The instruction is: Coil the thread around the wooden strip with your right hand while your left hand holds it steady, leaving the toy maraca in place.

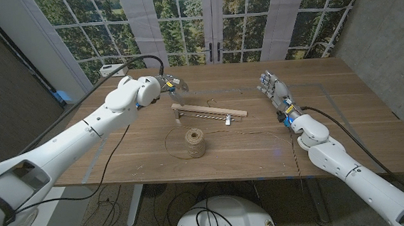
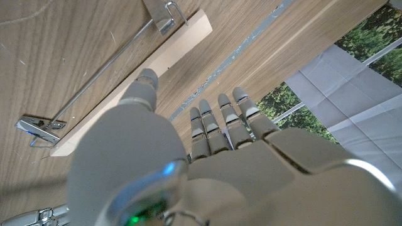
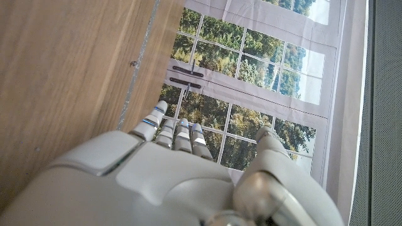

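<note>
A pale wooden strip [image 1: 210, 112] lies across the middle of the table, with a metal clip [image 1: 229, 118] near its right end and another near its left end. In the left wrist view the strip [image 2: 141, 72] carries a thin metal rod between its clips [image 2: 34, 125]. A spool of brown thread [image 1: 195, 143] stands in front of the strip, a loose loop of thread [image 1: 170, 139] lying beside it. My left hand [image 1: 169, 86] hovers just behind the strip's left end, fingers straight and holding nothing [image 2: 226, 141]. My right hand [image 1: 274, 89] is off to the strip's right, fingers spread and empty [image 3: 182, 172].
Windows and white curtains stand behind the table's far edge [image 1: 220, 65]. A black cable [image 1: 138, 59] arcs over the table's back left corner. A grey line [image 3: 141, 69] runs across the wood near my right hand.
</note>
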Action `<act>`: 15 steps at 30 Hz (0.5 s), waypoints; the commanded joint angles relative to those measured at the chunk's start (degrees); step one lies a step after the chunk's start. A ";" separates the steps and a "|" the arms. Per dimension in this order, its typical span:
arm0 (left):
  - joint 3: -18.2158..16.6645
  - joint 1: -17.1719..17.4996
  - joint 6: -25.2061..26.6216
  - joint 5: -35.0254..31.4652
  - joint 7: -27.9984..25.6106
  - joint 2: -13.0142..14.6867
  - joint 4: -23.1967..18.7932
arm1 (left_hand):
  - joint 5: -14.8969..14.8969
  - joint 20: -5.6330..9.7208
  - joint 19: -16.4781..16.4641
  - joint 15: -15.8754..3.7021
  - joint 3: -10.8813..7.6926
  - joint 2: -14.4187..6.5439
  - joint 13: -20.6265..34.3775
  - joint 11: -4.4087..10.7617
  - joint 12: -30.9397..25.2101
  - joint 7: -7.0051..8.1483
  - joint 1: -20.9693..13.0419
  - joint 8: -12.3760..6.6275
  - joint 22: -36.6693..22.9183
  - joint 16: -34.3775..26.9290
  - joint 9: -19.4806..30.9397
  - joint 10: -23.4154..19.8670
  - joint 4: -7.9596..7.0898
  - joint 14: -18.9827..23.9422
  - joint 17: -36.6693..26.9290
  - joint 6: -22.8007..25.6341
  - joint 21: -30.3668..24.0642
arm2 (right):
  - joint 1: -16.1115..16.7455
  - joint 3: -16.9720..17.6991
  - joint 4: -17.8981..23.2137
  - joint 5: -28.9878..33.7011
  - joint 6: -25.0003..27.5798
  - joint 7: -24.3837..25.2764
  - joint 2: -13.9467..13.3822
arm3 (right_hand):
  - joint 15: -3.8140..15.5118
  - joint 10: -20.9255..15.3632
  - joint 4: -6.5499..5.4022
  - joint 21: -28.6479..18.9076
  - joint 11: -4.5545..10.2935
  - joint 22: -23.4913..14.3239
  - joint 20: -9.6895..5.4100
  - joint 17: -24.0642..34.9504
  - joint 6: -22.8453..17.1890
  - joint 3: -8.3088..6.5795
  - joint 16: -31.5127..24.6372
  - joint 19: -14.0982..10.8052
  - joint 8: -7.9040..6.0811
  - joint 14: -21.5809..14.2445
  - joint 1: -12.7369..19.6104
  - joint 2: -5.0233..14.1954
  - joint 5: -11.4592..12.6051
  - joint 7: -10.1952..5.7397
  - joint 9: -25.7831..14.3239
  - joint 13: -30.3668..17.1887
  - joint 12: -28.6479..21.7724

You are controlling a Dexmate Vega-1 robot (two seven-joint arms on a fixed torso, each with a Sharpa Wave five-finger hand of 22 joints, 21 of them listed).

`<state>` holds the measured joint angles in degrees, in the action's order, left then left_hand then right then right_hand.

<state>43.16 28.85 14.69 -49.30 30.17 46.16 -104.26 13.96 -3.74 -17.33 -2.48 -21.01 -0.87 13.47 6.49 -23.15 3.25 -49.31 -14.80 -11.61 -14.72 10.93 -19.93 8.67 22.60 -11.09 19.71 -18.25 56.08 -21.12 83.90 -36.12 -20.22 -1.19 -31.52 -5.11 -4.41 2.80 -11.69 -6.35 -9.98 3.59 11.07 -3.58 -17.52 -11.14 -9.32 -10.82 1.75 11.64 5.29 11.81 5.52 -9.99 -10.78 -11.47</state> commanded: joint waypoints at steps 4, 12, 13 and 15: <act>1.93 -0.04 -0.02 1.86 -3.60 -2.44 4.15 | -1.05 3.16 -0.72 -5.31 1.47 0.34 0.40 -0.24 -0.69 0.23 -0.01 -0.45 -0.13 -1.59 0.15 -2.26 -0.47 4.22 -0.20 2.38 -0.62 | 0.42 0.27 0.15 -0.27 0.01 -0.28 -0.44 | -0.03 -0.43 0.22 0.01 -0.01 -0.32 0.18 0.08 -0.48 -0.21 -0.26 -0.23 -0.13 -0.28 -0.15 -0.15 -0.26 0.06 -0.33 -0.34 -0.10; 3.56 -0.50 0.71 0.74 -4.89 -2.98 5.32 | -1.14 4.42 -2.08 -5.05 1.69 0.45 0.41 -0.34 -0.54 -0.08 -0.12 -0.50 -0.11 -1.33 0.16 -2.61 -0.43 4.59 0.02 3.26 -1.17 | 0.43 0.39 -0.08 -0.65 0.18 -0.44 -0.42 | -0.14 -0.45 0.19 0.01 0.00 -0.32 0.25 0.12 -0.53 -0.16 -0.29 -0.23 -0.13 -0.32 -0.30 -0.18 -0.29 -0.01 -0.33 -0.35 -0.09; 3.51 -0.30 0.87 0.78 -5.51 -3.01 5.41 | -1.14 4.41 -2.27 -5.06 1.70 0.45 0.40 -0.49 -0.55 -0.17 -0.16 -0.53 -0.10 -1.36 0.16 -2.73 -0.42 4.77 0.04 3.40 -1.24 | 0.42 0.39 -0.19 -0.72 0.15 -0.45 -0.35 | -0.15 -0.44 0.19 0.01 0.01 -0.32 0.25 0.12 -0.53 -0.16 -0.29 -0.24 -0.13 -0.32 -0.30 -0.18 -0.29 0.02 -0.33 -0.35 -0.08; 3.28 -0.08 0.85 1.58 -6.07 -3.03 5.63 | -1.16 4.32 -2.49 -5.14 1.74 0.42 0.36 -0.40 -0.56 -0.27 -0.31 -0.58 -0.08 -1.43 0.16 -3.11 -0.37 5.21 0.08 3.78 -1.32 | 0.34 0.30 -0.38 -0.64 0.11 -0.64 -0.36 | -0.14 -0.43 0.19 0.00 0.01 -0.32 0.31 0.12 -0.57 -0.16 -0.29 -0.25 -0.14 -0.34 -0.32 -0.17 -0.30 -0.05 -0.33 -0.35 -0.07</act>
<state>45.45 28.73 14.89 -48.18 26.78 43.89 -100.43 12.86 0.63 -19.03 -2.66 -19.58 -0.75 13.73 6.04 -23.54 2.97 -49.19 -15.07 -11.61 -15.93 10.93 -22.23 8.24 27.10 -10.91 22.66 -19.20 56.45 -20.83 84.08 -36.56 -20.07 -1.35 -31.87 -5.11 -4.40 2.80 -11.69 -6.35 -9.98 3.59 11.06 -3.79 -17.52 -11.13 -9.32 -10.82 1.75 11.64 5.29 11.81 5.31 -9.99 -10.78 -11.47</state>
